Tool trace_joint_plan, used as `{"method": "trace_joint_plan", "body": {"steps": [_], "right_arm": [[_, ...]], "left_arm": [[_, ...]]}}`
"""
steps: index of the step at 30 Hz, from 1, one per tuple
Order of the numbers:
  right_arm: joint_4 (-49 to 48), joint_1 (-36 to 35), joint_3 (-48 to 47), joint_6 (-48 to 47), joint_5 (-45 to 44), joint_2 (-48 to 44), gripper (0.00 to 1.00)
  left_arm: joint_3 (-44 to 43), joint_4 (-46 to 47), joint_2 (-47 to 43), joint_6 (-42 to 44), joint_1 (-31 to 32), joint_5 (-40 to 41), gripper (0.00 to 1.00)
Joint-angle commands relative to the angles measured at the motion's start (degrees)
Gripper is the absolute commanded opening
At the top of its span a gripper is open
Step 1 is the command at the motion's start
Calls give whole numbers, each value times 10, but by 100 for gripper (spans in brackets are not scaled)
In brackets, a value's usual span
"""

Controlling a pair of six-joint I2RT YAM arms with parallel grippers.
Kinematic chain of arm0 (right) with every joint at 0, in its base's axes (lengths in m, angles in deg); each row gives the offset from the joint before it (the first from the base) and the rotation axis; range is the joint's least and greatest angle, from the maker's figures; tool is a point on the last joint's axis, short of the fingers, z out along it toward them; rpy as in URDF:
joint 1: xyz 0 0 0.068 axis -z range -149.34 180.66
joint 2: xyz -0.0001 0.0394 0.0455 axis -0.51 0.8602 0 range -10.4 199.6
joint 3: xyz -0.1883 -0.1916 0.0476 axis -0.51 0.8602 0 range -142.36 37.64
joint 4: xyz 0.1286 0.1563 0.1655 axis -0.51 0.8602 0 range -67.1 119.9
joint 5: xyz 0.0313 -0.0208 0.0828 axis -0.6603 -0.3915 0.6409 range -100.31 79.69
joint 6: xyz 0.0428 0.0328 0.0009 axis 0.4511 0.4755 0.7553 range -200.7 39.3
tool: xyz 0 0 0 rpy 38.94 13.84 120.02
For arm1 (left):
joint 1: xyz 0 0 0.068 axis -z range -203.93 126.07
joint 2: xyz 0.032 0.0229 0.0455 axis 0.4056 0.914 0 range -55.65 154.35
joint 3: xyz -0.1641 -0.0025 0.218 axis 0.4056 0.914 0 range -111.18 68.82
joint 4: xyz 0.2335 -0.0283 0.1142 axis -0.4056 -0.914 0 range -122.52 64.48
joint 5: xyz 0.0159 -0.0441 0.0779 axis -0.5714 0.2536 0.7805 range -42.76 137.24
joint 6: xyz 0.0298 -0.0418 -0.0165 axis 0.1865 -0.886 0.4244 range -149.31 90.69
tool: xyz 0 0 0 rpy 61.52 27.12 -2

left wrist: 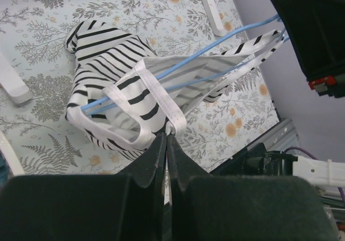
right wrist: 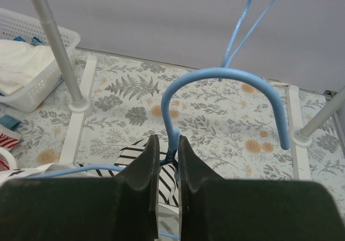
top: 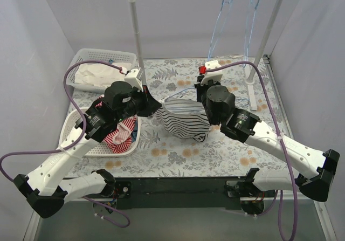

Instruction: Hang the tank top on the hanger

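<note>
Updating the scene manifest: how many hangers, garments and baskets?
Hangers: 3 (held hanger, rail hanger, second rail hanger)
Garments: at least 4 (tank top, red-striped garment, white cloth, blue cloth)
Baskets: 2 (far basket, near basket)
Total: at least 9

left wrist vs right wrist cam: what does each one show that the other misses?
Left wrist only: the left gripper shut on the tank top by its strap, with the hanger threaded through the garment. Right wrist only: the right gripper shut on the hanger's neck below its hook, plus a rack post and the white basket. Both: tank top, hanger, floral table cover.
</note>
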Motion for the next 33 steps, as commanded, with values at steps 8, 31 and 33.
{"method": "trace_joint_plan", "body": {"steps": [8,31,33], "right_arm": [[-104,-21,-33,-8,-2,-11,1],[-112,-22,-32,-7,-4,-18,1],[-112,-25,-34,-7,-4,-11,1]], "left_arm": [[50,136,-19,-97,-1,68,0],[95,101,-59,-49,-1,81,0],[84,117,-48,-53,-1,52,0]]}}
